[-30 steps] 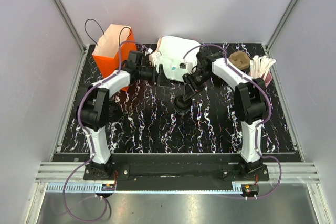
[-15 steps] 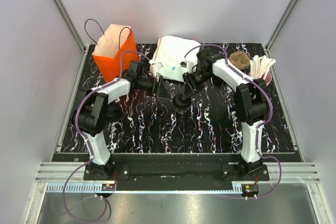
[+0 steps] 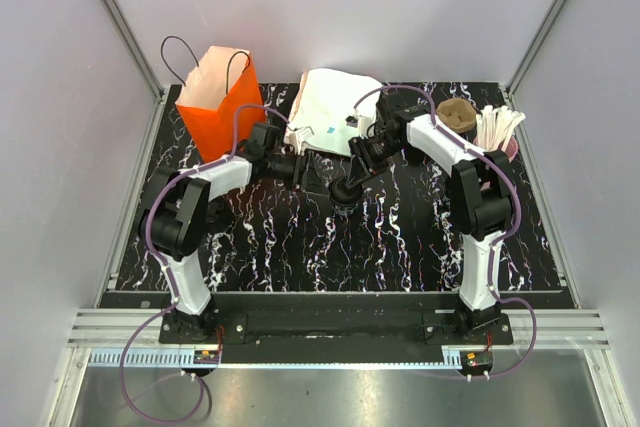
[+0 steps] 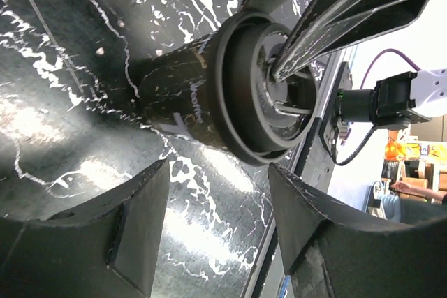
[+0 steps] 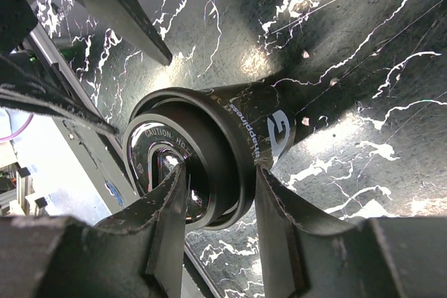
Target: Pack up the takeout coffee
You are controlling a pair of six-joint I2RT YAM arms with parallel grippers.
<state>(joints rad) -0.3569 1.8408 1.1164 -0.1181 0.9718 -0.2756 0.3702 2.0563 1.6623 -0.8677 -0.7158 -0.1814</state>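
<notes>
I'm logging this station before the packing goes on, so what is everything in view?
coffee cup: 1, black, lidded, table centre
paper bag: 1, orange, back left, upright
white paper piece: 1, white, back centre
brown container: 1, brown, back right
pink cup: 1, pink, back right corner
white sticks: a bunch, white, in the pink cup
table: 1, black with white veining
left arm: 1, white and black, jaws open facing the cup
right arm: 1, white and black, jaws closed on the cup's lid rim
</notes>
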